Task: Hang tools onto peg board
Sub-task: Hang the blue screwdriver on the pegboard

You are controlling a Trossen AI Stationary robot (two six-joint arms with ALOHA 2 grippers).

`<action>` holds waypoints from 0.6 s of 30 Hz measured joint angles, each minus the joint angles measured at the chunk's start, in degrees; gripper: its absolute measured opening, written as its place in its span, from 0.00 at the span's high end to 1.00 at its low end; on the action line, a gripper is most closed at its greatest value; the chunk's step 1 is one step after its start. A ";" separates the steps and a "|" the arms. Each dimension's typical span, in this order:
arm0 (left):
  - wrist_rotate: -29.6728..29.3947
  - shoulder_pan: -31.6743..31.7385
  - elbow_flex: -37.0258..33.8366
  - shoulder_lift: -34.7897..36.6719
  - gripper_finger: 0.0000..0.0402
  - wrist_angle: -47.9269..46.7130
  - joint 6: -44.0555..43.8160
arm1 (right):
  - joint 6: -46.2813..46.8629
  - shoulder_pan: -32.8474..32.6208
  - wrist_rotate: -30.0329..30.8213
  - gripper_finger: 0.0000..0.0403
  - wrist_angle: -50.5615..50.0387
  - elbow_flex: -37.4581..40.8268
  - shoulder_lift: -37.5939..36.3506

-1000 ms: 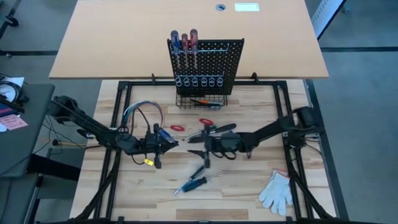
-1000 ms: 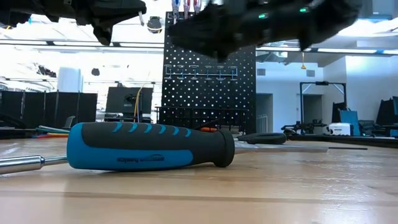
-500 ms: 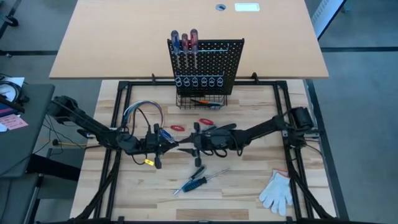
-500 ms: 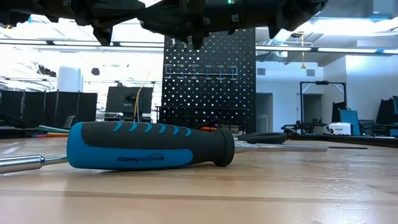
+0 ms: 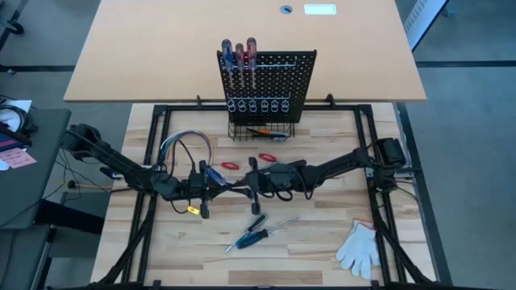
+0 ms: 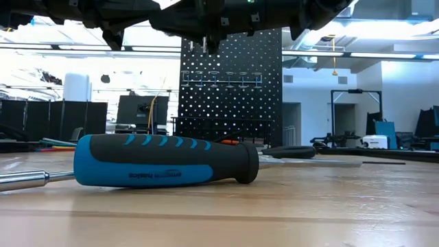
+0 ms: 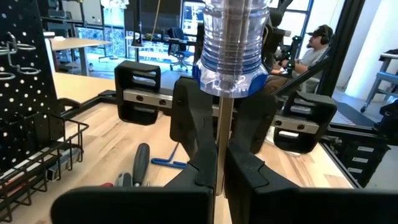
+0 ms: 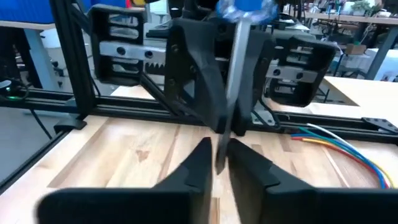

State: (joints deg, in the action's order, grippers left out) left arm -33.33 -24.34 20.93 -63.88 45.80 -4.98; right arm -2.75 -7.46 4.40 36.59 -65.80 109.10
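Right gripper (image 5: pixel 251 181) has swung in across the surface (image 5: pixel 322 242) over the last second and now sits nose to nose with my left gripper (image 5: pixel 208 187). Left is clamped on the shaft of the clear blue-handled screwdriver (image 7: pixel 229 43), held mid-air. The shaft also lines up in the right one, but I cannot tell if it has grabbed yet. Looks like a handover. The peg board (image 5: pixel 270 80) is well apart at the back, with three screwdrivers already hung.

Three screwdrivers (image 5: pixel 239 55) hung on upright peg board (image 5: pixel 278 80), others scattered
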 joint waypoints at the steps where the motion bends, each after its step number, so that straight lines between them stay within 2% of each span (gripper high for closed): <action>1: -0.02 0.00 0.00 0.02 0.99 -0.04 0.15 | 0.44 0.09 0.02 0.94 -0.08 0.00 0.00; 3: -0.14 0.00 0.00 0.00 0.99 -0.24 0.25 | 0.56 0.11 0.00 0.98 -0.33 0.00 -0.01; 8: -0.19 0.00 0.00 0.00 0.96 -0.50 -0.24 | 1.21 0.18 0.00 0.98 -0.55 0.00 -0.02; 15: 0.18 -1.06 0.02 0.04 0.80 -6.67 -4.58 | 3.46 0.96 -0.07 0.99 -0.39 1.54 -0.09; 18: 0.22 -1.41 0.11 0.09 0.75 -9.19 -5.93 | 4.63 1.51 0.07 0.99 3.48 3.63 -0.18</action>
State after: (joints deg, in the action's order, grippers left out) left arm -33.11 -25.75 21.04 -63.79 36.61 -10.91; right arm 1.89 -5.96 4.47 40.07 -62.17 108.92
